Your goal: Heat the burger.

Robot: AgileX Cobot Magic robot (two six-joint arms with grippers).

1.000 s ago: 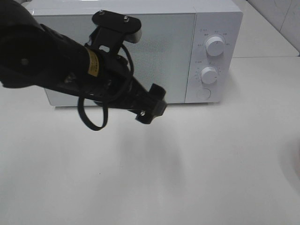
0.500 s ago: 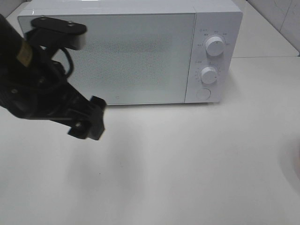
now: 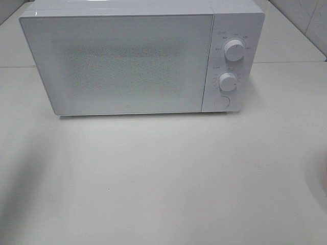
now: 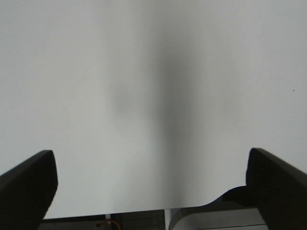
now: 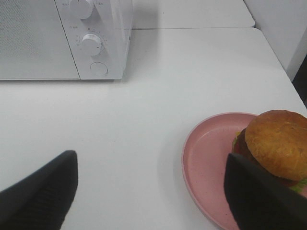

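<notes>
A white microwave [image 3: 143, 58] stands door-closed on the worktop [image 3: 168, 178], while the burger [image 5: 276, 146] waits on a pink plate [image 5: 211, 167] well off to its right. Both the left gripper [image 4: 153, 191] and right gripper [image 5: 151, 191] hang spread wide and empty. Opening the door first, squarely and without shoving the oven, looks the sound move.

Your right gripper [image 5: 148, 191] hangs over the white table [image 5: 192, 72], its two dark fingers [image 5: 41, 189] spread wide with nothing between them. The burger [image 5: 276, 148] sits on the pink plate [image 5: 206, 163], just beside one finger. Farther off, the white microwave [image 5: 62, 38] stands with its door closed, two knobs [image 5: 91, 43] and a round button [image 5: 99, 68] showing.
</notes>
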